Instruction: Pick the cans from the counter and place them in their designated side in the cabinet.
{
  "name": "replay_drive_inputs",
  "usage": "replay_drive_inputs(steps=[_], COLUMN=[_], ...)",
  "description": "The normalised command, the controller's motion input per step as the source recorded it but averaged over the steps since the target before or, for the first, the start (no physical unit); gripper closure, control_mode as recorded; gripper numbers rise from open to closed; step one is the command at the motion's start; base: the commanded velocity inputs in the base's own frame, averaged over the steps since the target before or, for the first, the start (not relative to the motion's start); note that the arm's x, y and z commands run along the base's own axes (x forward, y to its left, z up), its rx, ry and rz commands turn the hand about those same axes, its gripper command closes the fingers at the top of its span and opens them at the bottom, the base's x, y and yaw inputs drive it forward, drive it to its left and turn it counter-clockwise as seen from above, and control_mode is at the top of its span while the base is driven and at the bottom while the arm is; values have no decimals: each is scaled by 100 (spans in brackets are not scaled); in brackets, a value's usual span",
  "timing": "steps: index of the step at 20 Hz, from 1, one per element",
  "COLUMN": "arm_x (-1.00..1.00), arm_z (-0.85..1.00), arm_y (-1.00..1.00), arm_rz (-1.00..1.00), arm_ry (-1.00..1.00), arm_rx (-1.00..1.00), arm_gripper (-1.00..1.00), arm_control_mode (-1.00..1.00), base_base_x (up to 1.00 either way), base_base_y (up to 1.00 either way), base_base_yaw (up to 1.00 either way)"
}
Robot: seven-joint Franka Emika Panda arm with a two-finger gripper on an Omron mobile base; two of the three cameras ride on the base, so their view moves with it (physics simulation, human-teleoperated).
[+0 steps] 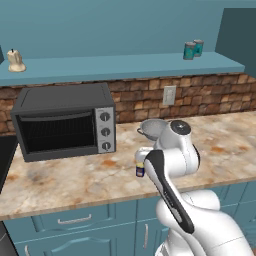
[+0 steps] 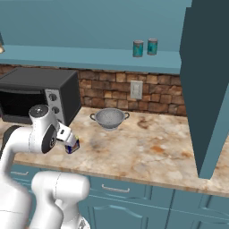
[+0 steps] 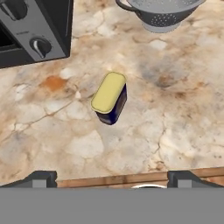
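A dark blue can with a yellow top [image 3: 109,98] stands on the mottled counter [image 3: 183,118], near its front edge [image 1: 140,171] [image 2: 74,146]. My gripper [image 3: 111,179] hovers just above the can, open, its two fingertips spread wide with nothing between them. From the base views the hand [image 1: 142,159] [image 2: 69,139] sits right over the can. Two teal cans with silvery tops [image 1: 189,50] [image 1: 198,47] stand side by side on the right part of the teal cabinet shelf [image 1: 125,67]; they are the teal cans [image 2: 138,48] [image 2: 152,46] in the right base view.
A steel colander [image 1: 152,127] [image 2: 109,118] [image 3: 159,13] sits behind the can near the brick wall. A dark toaster oven [image 1: 62,122] [image 2: 36,94] occupies the counter's left. A tall teal door panel [image 2: 205,85] hangs at the right. A pale object [image 1: 16,61] rests on the shelf's left end.
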Motion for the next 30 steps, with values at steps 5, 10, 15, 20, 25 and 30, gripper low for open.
replay_drive_inputs(steps=[5, 10, 15, 20, 25, 30], arm_x=[18, 12, 14, 18, 22, 22], arm_z=[-15, -21, -22, -16, -13, -11], arm_y=[2, 1, 3, 4, 4, 5], arm_rz=[0, -1, -1, -1, -1, -1], arm_ry=[0, 3, 3, 1, 1, 1], arm_rx=[0, 0, 0, 0, 0, 0], arm_gripper=[-100, -100, -100, -100, -100, -100], arm_control_mode=[-100, -100, -100, -100, -100, -100], base_base_x=[0, 0, 0, 0, 0, 0], base_base_y=[0, 0, 0, 0, 0, 0], base_base_yaw=[0, 0, 0, 0, 0, 0])
